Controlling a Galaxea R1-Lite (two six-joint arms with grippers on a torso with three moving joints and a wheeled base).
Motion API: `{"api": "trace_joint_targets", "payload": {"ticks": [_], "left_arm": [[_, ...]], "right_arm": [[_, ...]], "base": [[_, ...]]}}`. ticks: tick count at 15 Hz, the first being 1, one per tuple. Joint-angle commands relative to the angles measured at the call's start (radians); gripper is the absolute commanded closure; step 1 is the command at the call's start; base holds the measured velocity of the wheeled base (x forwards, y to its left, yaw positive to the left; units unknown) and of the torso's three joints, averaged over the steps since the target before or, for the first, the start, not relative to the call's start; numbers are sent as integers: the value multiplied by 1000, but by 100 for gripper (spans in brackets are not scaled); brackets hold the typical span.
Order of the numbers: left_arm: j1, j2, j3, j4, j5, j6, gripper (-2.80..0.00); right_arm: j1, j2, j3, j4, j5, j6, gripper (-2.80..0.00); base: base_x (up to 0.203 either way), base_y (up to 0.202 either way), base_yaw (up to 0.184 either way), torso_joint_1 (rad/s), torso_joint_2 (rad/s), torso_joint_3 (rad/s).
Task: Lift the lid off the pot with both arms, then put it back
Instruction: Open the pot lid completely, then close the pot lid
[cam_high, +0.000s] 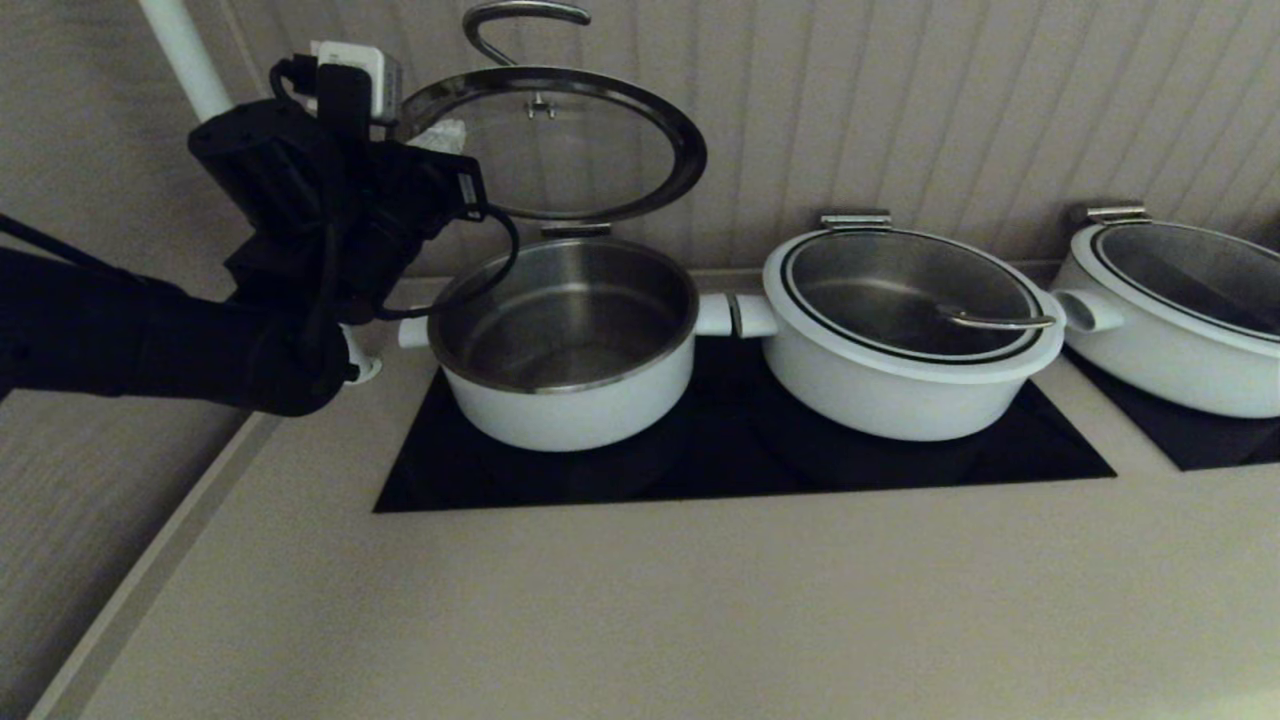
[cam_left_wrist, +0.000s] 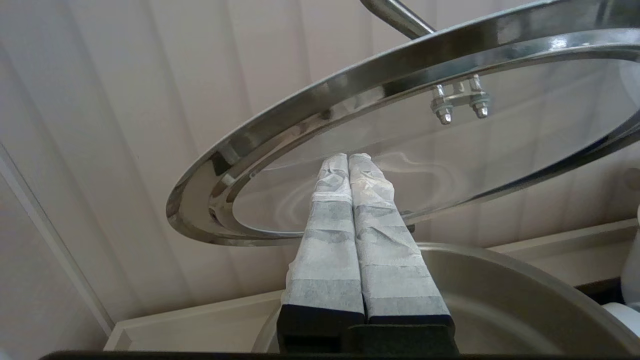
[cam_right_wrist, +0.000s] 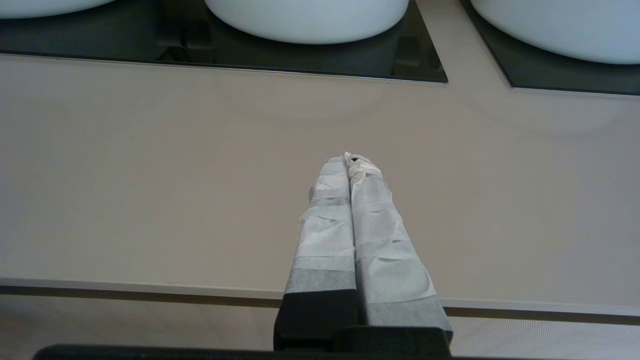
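Observation:
The pot stands open on the left of the black cooktop, its steel lining showing. Its lid is raised behind it, tilted up from the hinge clip, with the steel loop handle at the top. My left gripper is shut, and its white-wrapped tips rest against the lid's glass underside near the left rim. In the left wrist view the shut gripper touches the lid above the pot. My right gripper is shut and empty over the beige counter, outside the head view.
A wider white pot with its lid on stands right beside the open pot's handle. A third pot is at the far right. A panelled wall runs close behind. A white pole stands at the back left. The counter fills the front.

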Motion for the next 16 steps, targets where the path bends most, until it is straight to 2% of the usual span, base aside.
{"api": "trace_joint_targets", "payload": {"ticks": [1,16], "left_arm": [[1,-14,12,-7,1,0,0],[15,-155,182,-4,0,18,0]], "right_arm": [[0,0,0,0,0,-1,0],[0,0,0,0,2,-1,0]], "base": [[0,0,0,0,0,0],[0,0,0,0,0,0]]}}
